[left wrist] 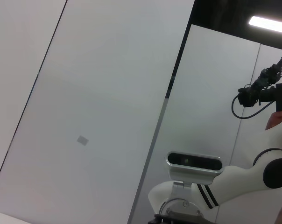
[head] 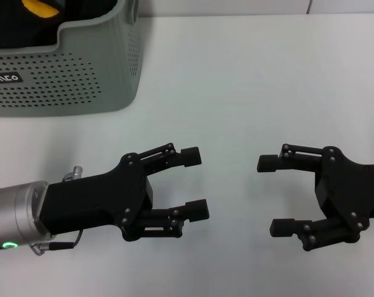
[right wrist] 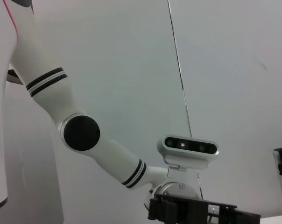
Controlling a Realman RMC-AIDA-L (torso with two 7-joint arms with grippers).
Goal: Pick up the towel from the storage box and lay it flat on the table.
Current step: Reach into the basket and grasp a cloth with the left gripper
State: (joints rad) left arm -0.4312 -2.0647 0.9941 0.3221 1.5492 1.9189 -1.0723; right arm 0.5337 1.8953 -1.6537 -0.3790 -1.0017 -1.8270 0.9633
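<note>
Upper left of the head view, the box (head: pixel 82 74) sits on the table (head: pixel 249 80), and a sliver of yellow towel (head: pixel 38 7) peeks out at the top edge, inside it. Lower left, the left gripper (head: pixel 193 184) hovers over bare tabletop, fingers spread apart, holding nothing. Over at lower right, the right gripper (head: pixel 272 195) faces it, fingers likewise wide apart and empty, well clear of the box.

A robotics lab: bare white table (head: pixel 249 80), plain panelled walls (left wrist: pixel 99 102), a ceiling strip light (left wrist: pixel 269 23).
</note>
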